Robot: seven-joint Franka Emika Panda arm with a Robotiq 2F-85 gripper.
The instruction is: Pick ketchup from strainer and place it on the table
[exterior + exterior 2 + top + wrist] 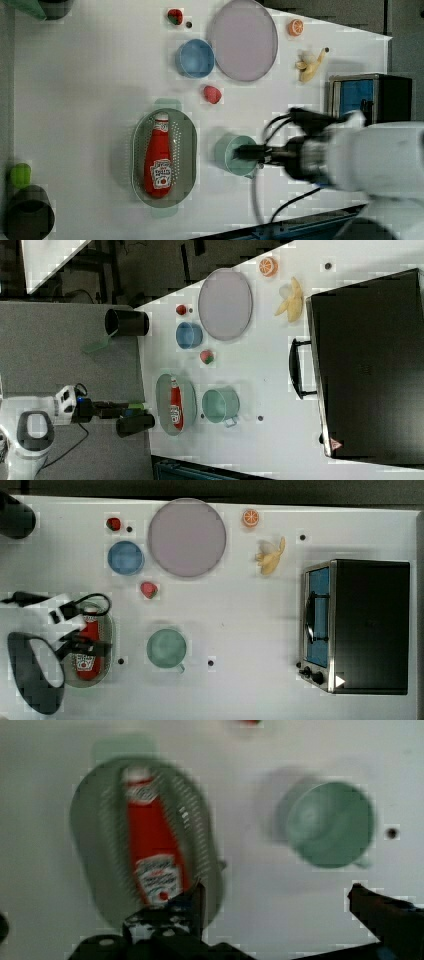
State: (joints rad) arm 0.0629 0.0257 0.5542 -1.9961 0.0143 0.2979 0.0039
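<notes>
the top view looks straight down on the large flat white tabletop [250, 630], taking in nearly its whole span from well above. the left view looks down steeply from nearer, over the arm, and the right view looks from farther off, past one tabletop edge to grey floor. the wrist view hangs close above the pale green oval perforated strainer [90, 845]. all four share that strainer and the round green cup [166, 649] beside it.
</notes>
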